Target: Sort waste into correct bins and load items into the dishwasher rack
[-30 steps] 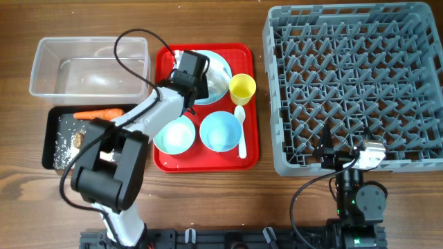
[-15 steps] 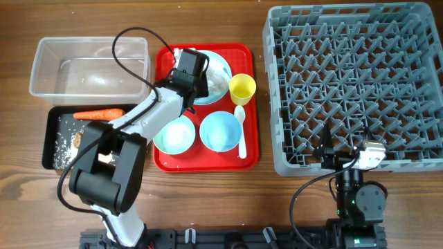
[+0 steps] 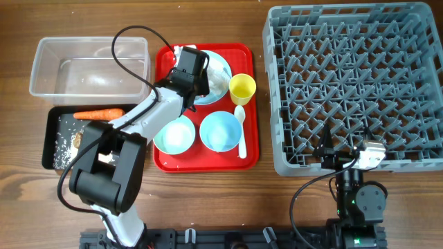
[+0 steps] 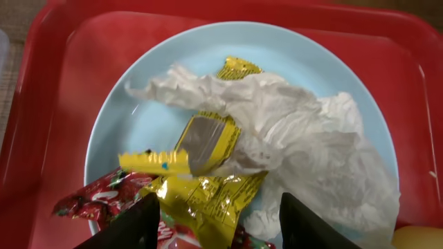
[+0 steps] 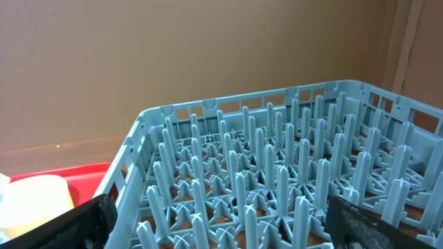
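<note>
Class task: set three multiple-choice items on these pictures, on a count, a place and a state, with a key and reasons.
1. How many light blue bowls stand on the red tray? A one; B two; C four.
2. Where does the carrot lie? A on the red tray; B in a bowl; C in the black tray.
3. How does the yellow cup stand? A upright, mouth up; B upside down; C on its side.
Key: 1 B, two sit side by side; 2 C, it lies along that tray's far edge; 3 A, its open mouth faces the overhead camera.
</note>
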Robot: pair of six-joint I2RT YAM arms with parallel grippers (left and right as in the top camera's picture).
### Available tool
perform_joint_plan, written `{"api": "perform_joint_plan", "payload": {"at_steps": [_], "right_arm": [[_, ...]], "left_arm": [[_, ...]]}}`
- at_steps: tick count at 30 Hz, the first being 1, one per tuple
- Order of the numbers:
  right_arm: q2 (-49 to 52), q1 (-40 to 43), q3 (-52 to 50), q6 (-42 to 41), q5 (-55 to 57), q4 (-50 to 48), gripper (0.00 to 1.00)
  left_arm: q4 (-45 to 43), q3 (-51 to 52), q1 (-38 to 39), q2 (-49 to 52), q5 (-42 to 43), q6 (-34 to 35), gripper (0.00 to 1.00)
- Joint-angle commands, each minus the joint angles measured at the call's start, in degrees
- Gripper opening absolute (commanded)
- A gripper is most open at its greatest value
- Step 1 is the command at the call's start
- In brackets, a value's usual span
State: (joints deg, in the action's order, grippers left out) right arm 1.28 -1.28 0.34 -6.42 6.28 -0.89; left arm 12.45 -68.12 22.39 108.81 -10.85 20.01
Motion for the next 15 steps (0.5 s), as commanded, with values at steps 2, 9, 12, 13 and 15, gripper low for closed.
{"api": "perform_joint_plan", "payload": {"at_steps": [2, 9, 12, 13, 15], "right_arm": [[0.07, 0.24, -0.04, -0.44, 0.57, -0.24, 1.00], [0.07, 0.24, -0.04, -0.44, 0.57, -0.24, 1.00], [0.07, 0.24, -0.04, -0.46, 0.57, -0.24, 1.00], [0.07, 0.24, -0.04, -0.44, 0.57, -0.24, 1.00], [0.07, 0.24, -0.04, -0.46, 0.57, -0.24, 1.00]], "left_arm": [[-1.40, -0.26, -0.07, 1.90, -0.42, -0.11, 0.55], [-3.96, -0.26, -0.39, 2.69, -2.73, -0.35, 0.55], [-4.55, -0.24, -0.44, 2.71, -2.73, -0.35, 0.57], [-4.57, -0.26, -0.44, 2.75, -2.73, -0.35, 0.57], [-4.57, -0.26, -0.44, 2.75, -2.73, -0.37, 0.59]]}}
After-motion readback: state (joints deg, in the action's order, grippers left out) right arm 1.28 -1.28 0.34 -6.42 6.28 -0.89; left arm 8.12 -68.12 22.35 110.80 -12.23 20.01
